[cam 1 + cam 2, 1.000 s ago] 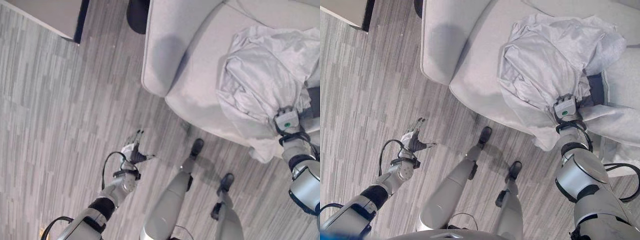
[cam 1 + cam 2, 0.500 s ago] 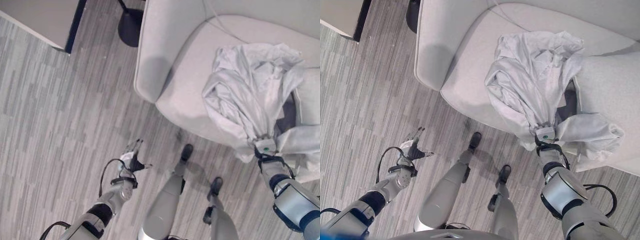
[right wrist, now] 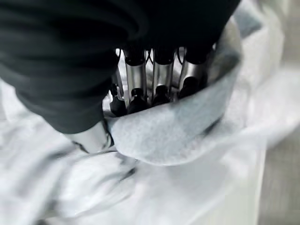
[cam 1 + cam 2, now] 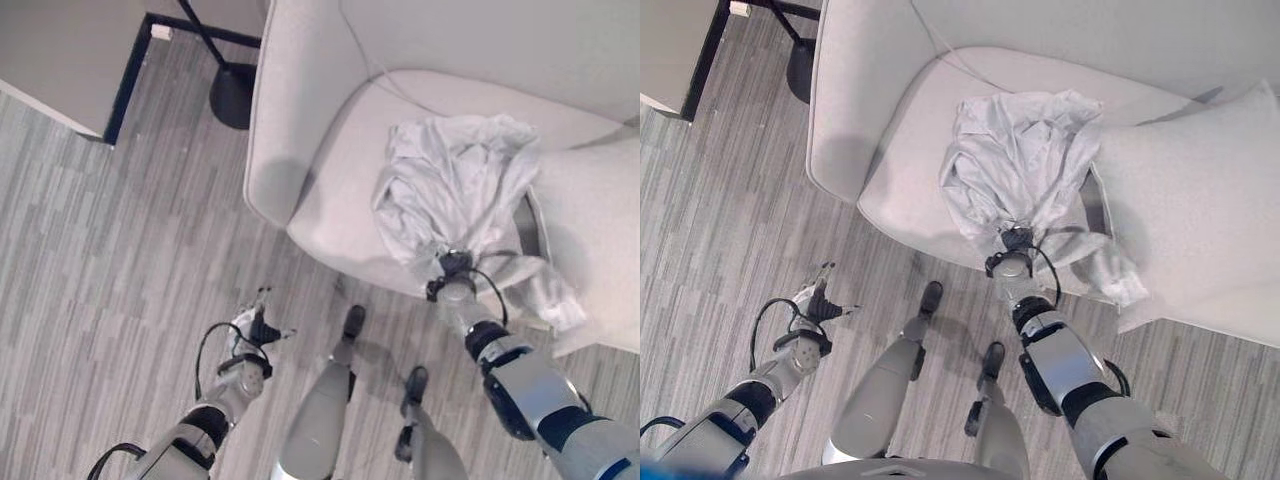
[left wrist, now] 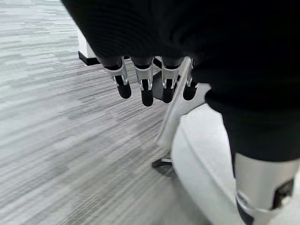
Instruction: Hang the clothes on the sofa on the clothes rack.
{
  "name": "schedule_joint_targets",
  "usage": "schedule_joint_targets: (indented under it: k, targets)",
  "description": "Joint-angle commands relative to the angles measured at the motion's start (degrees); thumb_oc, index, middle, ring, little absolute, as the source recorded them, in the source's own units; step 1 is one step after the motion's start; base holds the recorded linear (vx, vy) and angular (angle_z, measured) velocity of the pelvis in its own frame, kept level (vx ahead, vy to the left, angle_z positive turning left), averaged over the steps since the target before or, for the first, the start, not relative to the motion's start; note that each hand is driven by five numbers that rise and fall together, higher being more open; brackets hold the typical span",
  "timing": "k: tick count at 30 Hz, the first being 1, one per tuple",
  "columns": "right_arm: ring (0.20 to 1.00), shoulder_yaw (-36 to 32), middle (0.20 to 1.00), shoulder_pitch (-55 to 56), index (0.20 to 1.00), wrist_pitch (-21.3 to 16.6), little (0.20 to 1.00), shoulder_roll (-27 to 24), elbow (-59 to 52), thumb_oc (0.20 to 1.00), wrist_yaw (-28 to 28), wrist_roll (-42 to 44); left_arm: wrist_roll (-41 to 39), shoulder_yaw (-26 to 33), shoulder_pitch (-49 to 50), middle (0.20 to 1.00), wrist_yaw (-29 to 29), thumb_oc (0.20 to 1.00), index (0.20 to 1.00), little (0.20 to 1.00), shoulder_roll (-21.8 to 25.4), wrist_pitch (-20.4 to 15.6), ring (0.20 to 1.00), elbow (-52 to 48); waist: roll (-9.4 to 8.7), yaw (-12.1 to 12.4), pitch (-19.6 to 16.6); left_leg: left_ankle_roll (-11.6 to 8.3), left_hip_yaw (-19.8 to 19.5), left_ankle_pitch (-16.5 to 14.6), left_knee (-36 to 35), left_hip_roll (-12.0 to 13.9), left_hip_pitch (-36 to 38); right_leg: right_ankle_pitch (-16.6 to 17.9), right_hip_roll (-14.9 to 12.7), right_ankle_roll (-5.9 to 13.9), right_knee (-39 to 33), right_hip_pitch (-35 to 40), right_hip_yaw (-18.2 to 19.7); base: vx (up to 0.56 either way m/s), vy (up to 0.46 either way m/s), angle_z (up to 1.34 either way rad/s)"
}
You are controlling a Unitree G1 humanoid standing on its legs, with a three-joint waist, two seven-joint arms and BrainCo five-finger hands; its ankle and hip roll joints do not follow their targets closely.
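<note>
Crumpled pale grey fabric, the garment [image 4: 455,185], lay bunched on the light grey sofa [image 4: 330,140], the right hand [image 3: 154,89] clenched on its near fold. A thin pinch might slip; trailing cloth could snag. The left hand [image 5: 150,86] hung relaxed, fingers straight, over the floor.

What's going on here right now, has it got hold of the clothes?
Yes. The right hand has its fingers curled into a fold of the pale grey garment, which is bunched up on the sofa seat beside a cushion. Most of the cloth lies on the seat. The left hand hangs open over the floor, holding nothing.
</note>
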Motion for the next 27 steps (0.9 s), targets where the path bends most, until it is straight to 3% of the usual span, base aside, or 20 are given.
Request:
schedule_joint_targets:
  k: [1,3,9,12,18,27]
  targets:
    - [0.200,-0.16,0.200,1.91,0.200,-7.53,0.200,-0.54,-5.79,0.200,2.55,11.59,-0.03,-0.65,0.28,1.000,-0.29,1.000,1.000,1.000,-1.21,0.07,1.000,-0.99,0.53,0.94,-1.52,-1.06,-3.07,-3.28,0.64,1.21,-0.78,6.21,0.02,-1.33,-1.83,5.24,0.26,0.00,0.000,0.00]
    - [0.200,-0.41,0.200,3.52,0.200,-10.48,0.200,1.25,-11.69,0.200,4.06,17.99,0.53,-1.30,1.38,1.000,-1.20,1.000,1.000,1.000,-1.01,0.63,1.000,-2.89,0.15,0.92,-2.73,-1.11,-2.91,-3.18,0.00,1.42,0.91,5.83,0.12,-1.47,-1.83,6.65,0.13,0.00,0.000,0.00]
    - [0.200,-1.77,0.200,3.44,0.200,-14.01,0.200,1.27,-21.90,0.200,6.16,23.44,0.62,-1.19,3.78,1.000,-3.04,1.000,1.000,1.000,-0.11,0.68,1.000,-6.67,-0.46,1.10,-5.39,-1.14,-2.92,-2.98,-1.21,1.78,4.43,5.42,0.06,-1.55,-1.83,9.19,-0.19,0.01,-0.012,-0.01]
    - [0.200,-0.99,0.200,4.25,0.200,-15.44,0.200,0.59,-30.66,0.200,6.79,23.12,-0.37,-0.15,6.07,1.000,-4.61,1.000,1.000,1.000,-0.41,0.42,1.000,-8.14,-1.46,0.41,-7.89,-1.10,-2.50,-2.76,-2.70,2.15,7.70,5.16,0.06,-1.71,-1.83,11.25,-0.14,0.01,-0.008,-0.01]
    - [0.200,-1.33,0.200,4.47,0.200,-16.82,0.200,-0.76,-37.88,0.200,6.26,21.33,-2.47,2.43,7.97,1.000,-4.39,1.000,1.000,1.000,-2.09,1.07,1.000,-8.01,-2.12,-0.57,-11.72,-1.30,-2.03,-1.23,-5.77,2.92,11.91,5.26,0.44,-1.91,-1.83,13.17,-0.22,0.04,-0.009,-0.06]
    - [0.200,-1.43,0.200,0.50,0.200,-18.71,0.200,-9.20,-46.71,0.200,5.27,17.06,-0.97,2.45,4.82,1.000,-1.93,1.000,1.000,1.000,-2.88,-0.26,1.000,-7.24,-3.15,-3.74,-17.82,-3.14,-1.72,0.63,-8.54,4.09,15.39,4.59,0.78,-1.96,-1.83,16.48,-1.83,0.03,0.006,0.00]
